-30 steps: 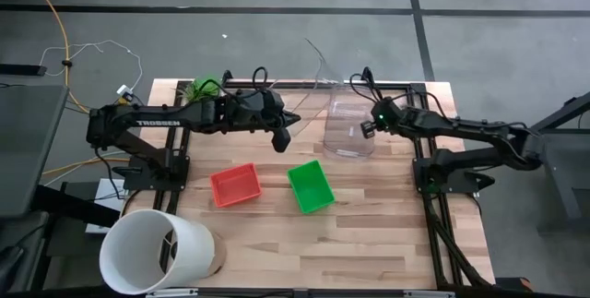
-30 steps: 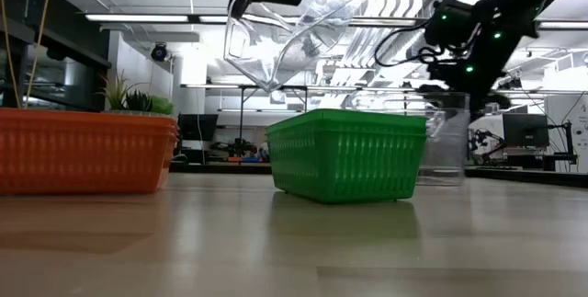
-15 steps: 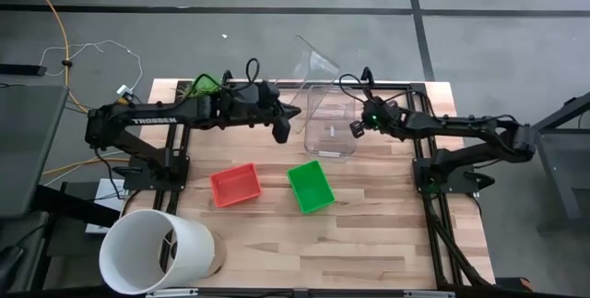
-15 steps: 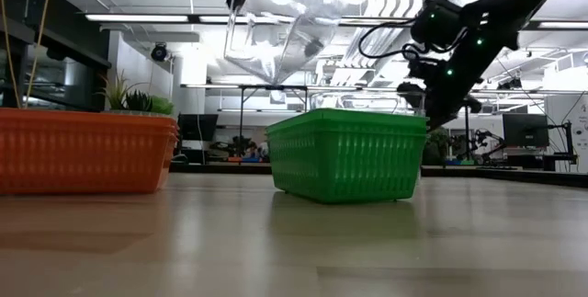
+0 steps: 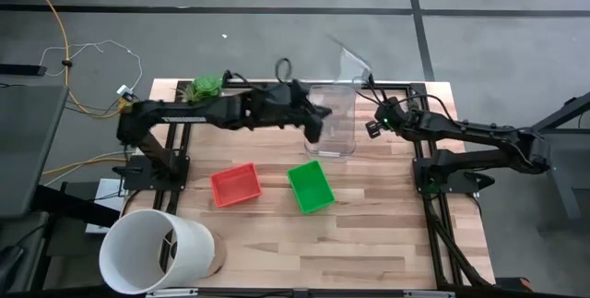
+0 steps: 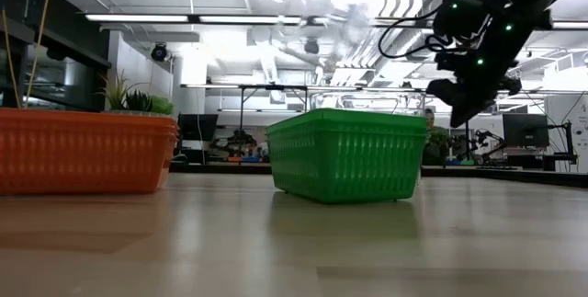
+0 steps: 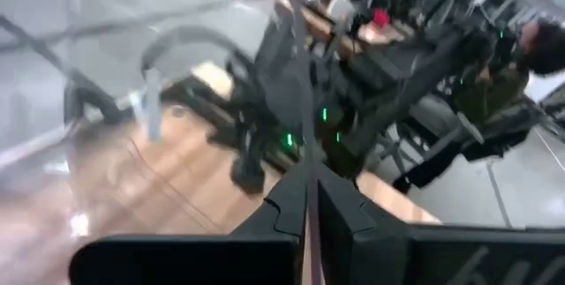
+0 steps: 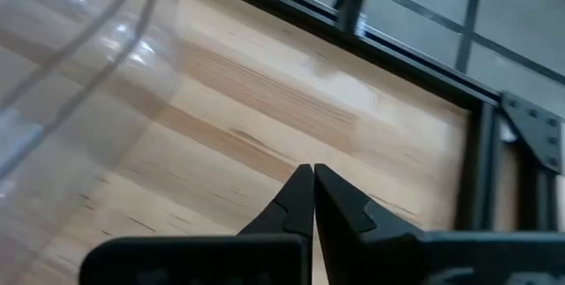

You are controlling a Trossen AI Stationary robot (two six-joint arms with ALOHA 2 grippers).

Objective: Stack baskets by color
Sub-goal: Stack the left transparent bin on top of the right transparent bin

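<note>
red basket [image 5: 235,185]: small, shallow, rectangular, perforated sides; upright and empty on the counter [image 5: 369,243], toward the left of the middle, slightly turned.
green basket [image 5: 310,186]: same shape, bright green; upright and empty, just beside the red one on its right, apart from it, turned at an angle.
clear tub [image 5: 332,120]: larger, transparent; at the far middle of the counter, behind the green basket. It seems to stand upright, though its glassy walls make the pose hard to read.
second clear piece [image 5: 354,59]: a transparent edge raised above the tub's far side, tilted; possibly another tub.
</note>
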